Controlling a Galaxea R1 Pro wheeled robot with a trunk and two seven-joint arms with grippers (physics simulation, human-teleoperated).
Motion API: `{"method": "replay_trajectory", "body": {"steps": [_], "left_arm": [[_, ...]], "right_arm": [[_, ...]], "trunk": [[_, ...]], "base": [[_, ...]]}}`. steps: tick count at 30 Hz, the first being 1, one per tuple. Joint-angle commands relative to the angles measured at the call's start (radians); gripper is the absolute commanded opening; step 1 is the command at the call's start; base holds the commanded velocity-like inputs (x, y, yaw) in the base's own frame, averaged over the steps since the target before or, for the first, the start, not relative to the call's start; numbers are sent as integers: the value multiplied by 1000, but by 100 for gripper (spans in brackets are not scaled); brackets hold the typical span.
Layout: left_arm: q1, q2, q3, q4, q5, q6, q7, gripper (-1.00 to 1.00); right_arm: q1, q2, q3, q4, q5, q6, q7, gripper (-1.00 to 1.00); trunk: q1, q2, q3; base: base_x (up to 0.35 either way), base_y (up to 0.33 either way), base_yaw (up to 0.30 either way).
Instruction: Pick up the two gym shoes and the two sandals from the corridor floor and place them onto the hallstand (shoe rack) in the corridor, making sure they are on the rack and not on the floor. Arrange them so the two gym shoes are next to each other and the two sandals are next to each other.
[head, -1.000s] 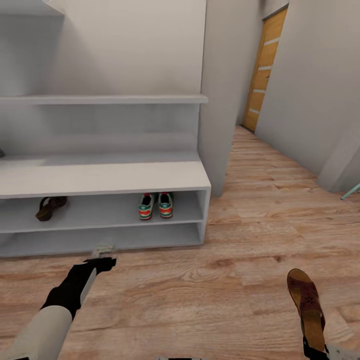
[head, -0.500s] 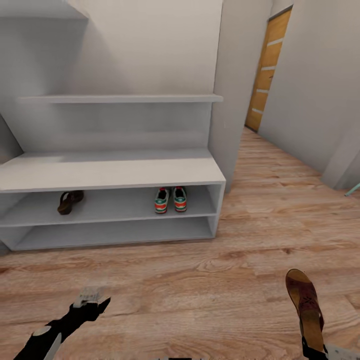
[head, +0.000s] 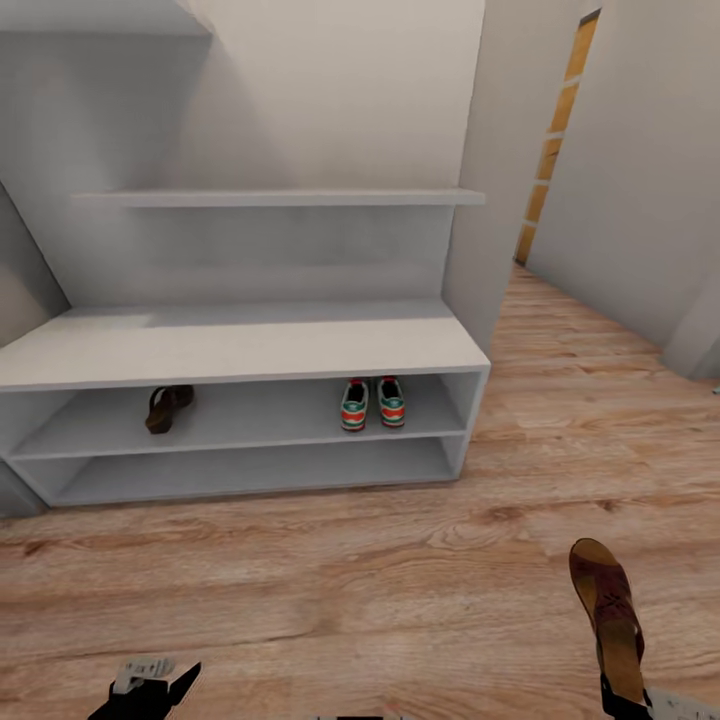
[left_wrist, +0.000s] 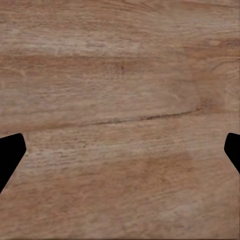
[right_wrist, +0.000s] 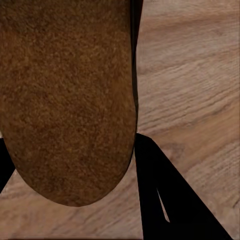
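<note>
The two gym shoes (head: 371, 403) stand side by side on the upper open tier of the hallstand (head: 240, 345), towards its right end. One brown sandal (head: 167, 408) lies on the same tier, further left. My right gripper (head: 624, 700) is shut on the heel end of the other sandal (head: 608, 612), held above the corridor floor (head: 380, 580) at the lower right. In the right wrist view that sandal's sole (right_wrist: 65, 100) sits between my fingers (right_wrist: 160, 200). My left gripper (head: 150, 676) hangs low at the bottom left, open (left_wrist: 120, 150) over bare planks.
The hallstand's lower tier (head: 250, 470) and bench top hold nothing, and a long shelf (head: 280, 197) runs above. A grey wall corner (head: 490, 250) stands right of the rack. A wooden door (head: 560, 130) shows down the corridor.
The camera has swung, so the rack sits further right in the picture. My left arm has pulled back from the rack's foot to the bottom edge. The held sandal stays put.
</note>
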Motion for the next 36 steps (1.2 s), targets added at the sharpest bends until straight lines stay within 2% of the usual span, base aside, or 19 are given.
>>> {"method": "replay_trajectory", "body": {"steps": [1,12,36], "left_arm": [[2,0,4,2,6,1,-7,100],[18,17,4,2,59,-1,-10,100],[19,30,4,5,73,-1,-10,100]], "right_arm": [[-1,1,-6,0,7,-3,1,-100],[-1,3,-6,1,7,-4,1,-100],[-1,4,-6,1,7,-3,1,-100]], "trunk": [[0,0,-1],[0,0,-1],[0,0,-1]], "base": [[93,314,0],[42,316,0],[-5,316,12]]}}
